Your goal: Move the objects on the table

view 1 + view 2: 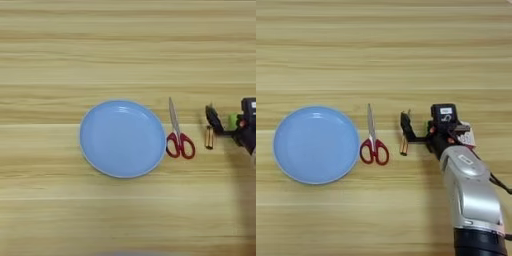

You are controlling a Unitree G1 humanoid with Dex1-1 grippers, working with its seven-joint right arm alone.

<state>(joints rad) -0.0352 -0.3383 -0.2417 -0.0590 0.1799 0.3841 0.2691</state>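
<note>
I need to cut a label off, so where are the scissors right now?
The scissors lie flat on the table near its middle, just right of the blue plate and left of the orange-brown screwdriver handle, blades pointing away from the robot.

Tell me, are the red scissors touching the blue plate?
Cannot tell. In both eye views the scissors' red handle lies right against the blue plate's rim, with no plain gap and no plain contact. The blades point away up the table.
</note>
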